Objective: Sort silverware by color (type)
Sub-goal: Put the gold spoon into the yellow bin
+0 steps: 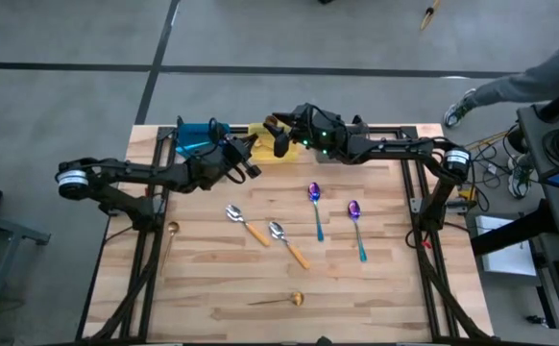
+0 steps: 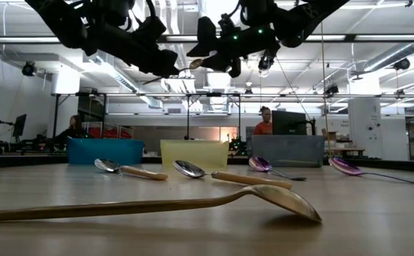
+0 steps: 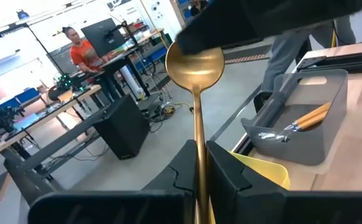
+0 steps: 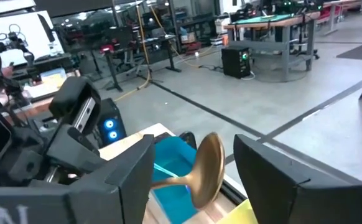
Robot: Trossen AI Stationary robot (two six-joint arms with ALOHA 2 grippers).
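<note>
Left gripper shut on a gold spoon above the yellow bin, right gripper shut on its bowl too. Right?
Not quite. The right gripper is open; its fingers stand apart on either side of the gold spoon, as the right wrist view shows. The left gripper is shut on the handle, above the yellow bin.

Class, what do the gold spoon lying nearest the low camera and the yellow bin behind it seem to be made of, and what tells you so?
Gold spoon: probably metal with a polished gold finish; its bowl reflects light smoothly. Yellow bin: likely matte plastic; evenly coloured, slightly translucent walls with no glare.
</note>
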